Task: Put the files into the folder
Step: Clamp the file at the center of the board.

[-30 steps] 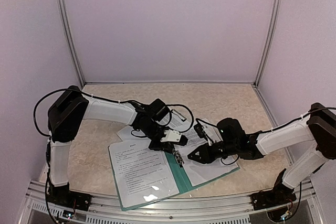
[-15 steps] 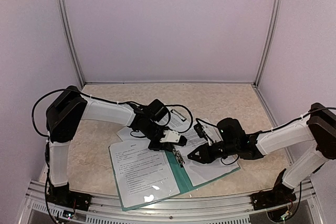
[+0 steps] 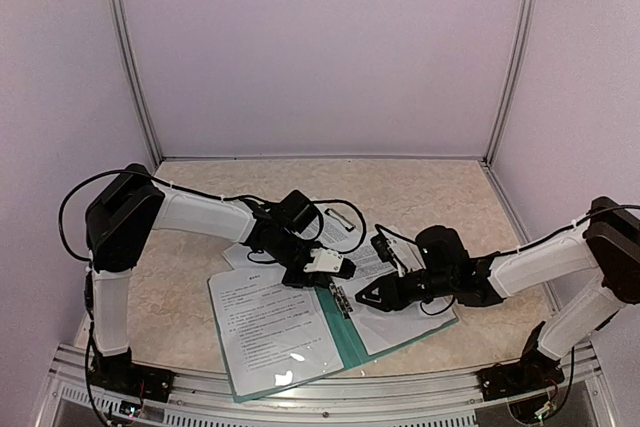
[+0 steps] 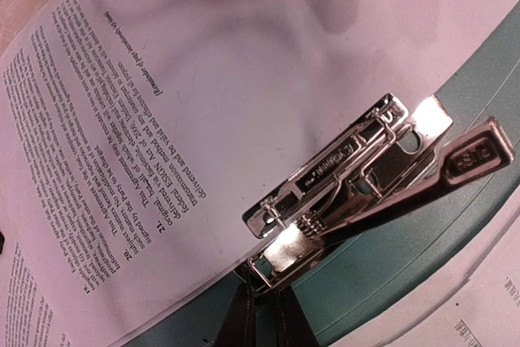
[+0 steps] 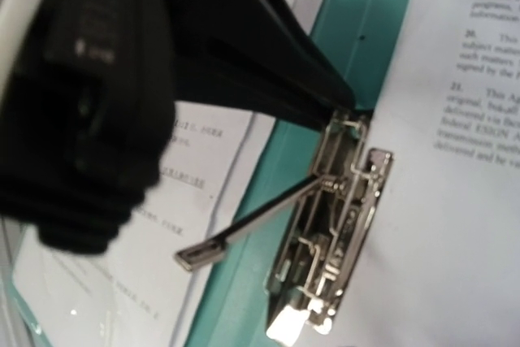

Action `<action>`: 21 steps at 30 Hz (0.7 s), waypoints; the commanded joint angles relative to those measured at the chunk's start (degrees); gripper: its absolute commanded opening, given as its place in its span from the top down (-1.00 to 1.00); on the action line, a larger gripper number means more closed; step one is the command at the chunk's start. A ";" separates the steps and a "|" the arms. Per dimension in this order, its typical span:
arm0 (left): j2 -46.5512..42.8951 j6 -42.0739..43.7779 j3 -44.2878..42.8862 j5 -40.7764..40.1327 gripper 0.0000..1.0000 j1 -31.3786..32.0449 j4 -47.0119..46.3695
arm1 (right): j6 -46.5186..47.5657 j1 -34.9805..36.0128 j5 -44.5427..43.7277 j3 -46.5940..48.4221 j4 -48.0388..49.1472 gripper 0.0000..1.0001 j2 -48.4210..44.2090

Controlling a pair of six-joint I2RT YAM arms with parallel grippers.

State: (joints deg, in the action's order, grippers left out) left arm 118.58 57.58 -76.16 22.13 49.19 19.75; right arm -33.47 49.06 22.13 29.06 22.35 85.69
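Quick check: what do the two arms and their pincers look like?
The left arm and right arm have white link shells with black joint housings. Thin black cables loop along each. The left pincer has a white body with dark fingers; the right pincer looks all black. No markings are legible.

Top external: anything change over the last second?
Barely. The left arm drifted slightly left at its upper links, while the left gripper closed onto the metal clip. The right gripper seems to have spread a little, holding nothing. The folder and files are unmoved.
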 commanded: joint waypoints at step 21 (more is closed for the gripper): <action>2.28 -3.00 2.76 -1.90 1.00 0.56 2.58 | -13.32 0.25 4.99 1.16 15.49 0.10 10.08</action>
State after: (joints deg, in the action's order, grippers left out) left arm 118.58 56.64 -75.77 22.02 49.19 18.48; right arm -45.82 49.10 26.37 28.67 36.91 94.35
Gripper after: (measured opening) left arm 0.040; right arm 0.449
